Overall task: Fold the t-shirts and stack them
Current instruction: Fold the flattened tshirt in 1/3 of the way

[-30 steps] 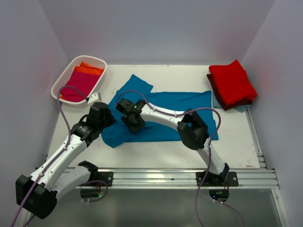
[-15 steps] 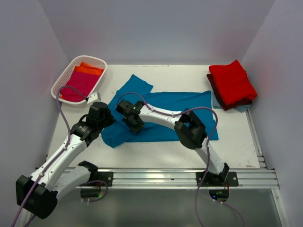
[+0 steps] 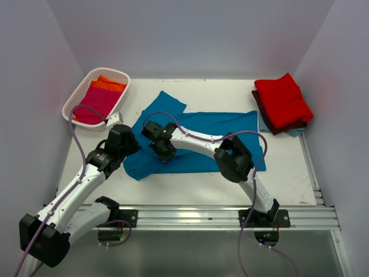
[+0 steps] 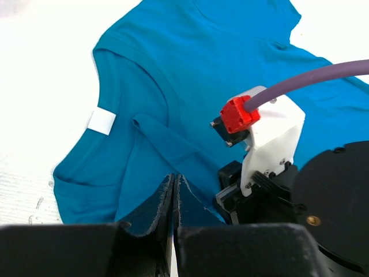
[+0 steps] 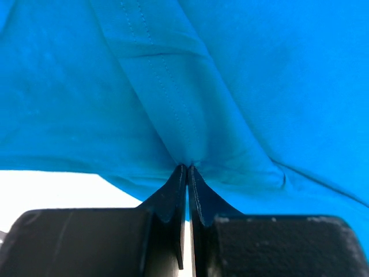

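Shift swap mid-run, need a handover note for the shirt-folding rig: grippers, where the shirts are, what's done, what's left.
Left gripper: shut, empty, above the teal t-shirt, near its left end.
Right gripper: shut on a pinched fold of the same shirt.
Teal t-shirt lies spread mid-table, not yet folded.
Done: red t-shirt folded on top of the maroon t-shirt and light blue t-shirt, far right.
Left: magenta t-shirt and orange t-shirt in the white basket, far left.
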Robot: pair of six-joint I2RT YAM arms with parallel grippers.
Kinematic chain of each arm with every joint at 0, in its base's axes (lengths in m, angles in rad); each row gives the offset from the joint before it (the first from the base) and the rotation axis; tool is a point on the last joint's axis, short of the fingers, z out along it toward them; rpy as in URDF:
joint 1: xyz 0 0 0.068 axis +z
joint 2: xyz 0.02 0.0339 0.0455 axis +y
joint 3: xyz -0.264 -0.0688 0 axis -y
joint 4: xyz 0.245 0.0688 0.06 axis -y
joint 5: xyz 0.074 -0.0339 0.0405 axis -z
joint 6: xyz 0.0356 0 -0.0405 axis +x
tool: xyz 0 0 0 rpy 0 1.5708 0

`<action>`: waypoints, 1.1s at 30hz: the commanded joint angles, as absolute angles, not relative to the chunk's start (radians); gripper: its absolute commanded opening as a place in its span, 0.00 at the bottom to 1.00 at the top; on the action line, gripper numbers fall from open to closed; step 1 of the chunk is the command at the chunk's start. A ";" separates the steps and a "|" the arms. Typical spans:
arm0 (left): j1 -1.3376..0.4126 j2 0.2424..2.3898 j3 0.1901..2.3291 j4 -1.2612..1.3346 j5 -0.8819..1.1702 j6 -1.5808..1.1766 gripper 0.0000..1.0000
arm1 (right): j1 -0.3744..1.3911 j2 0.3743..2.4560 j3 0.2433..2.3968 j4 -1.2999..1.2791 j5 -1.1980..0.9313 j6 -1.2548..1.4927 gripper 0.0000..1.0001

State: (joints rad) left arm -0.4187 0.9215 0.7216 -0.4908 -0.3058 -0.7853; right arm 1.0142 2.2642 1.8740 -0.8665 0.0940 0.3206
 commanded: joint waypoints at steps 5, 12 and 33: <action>-0.408 0.914 0.721 -0.463 -0.299 -0.782 0.04 | 1.012 2.181 1.907 -0.887 0.141 0.293 0.04; -0.408 0.914 0.718 -0.471 -0.295 -0.782 0.03 | 0.979 2.218 1.940 -0.900 0.189 0.291 0.03; -0.408 0.951 0.704 -0.443 -0.273 -0.773 0.01 | 0.854 2.339 2.039 -0.864 0.164 0.305 0.25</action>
State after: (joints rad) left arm -0.4179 0.9455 0.7216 -0.4885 -0.2752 -0.7849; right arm 0.8562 2.3451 1.9942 -0.8680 0.1650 0.3149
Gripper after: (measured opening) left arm 0.016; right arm 0.193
